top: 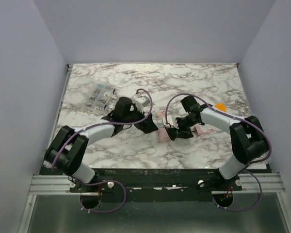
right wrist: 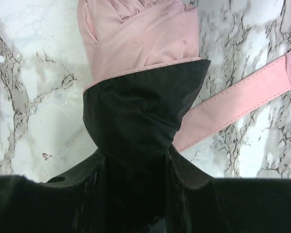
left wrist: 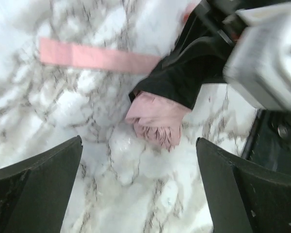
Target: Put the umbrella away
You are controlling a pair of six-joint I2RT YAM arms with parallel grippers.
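- Progress looks partial: the pale pink, folded fabric compact umbrella (top: 163, 134) is lying near the middle of the white marble-patterned bench (top: 194, 82), between the two arms.
- Its canopy is sitting collapsed into a bunched bundle, and a black fabric band (right wrist: 140, 111) is covering the end nearer the right arm.
- Right gripper (right wrist: 136, 162) is pinching that black end, its jaws drawn narrow around it.
- Left gripper (left wrist: 140, 194) is hovering just beside the pink end, its fingers (left wrist: 34, 189) spread wide and holding nothing.
- Flat pink strap (left wrist: 97, 57) is trailing loose across the bench, not wound round the bundle.
- Folding is looking finished, while wrapping and fastening the strap is looking like the work left. Whether the black part needs to go further along, I cannot tell.
- Small orange object (top: 220, 106) and a clear plastic compartment box (top: 99, 96) are sitting well apart from the umbrella, toward the far side.
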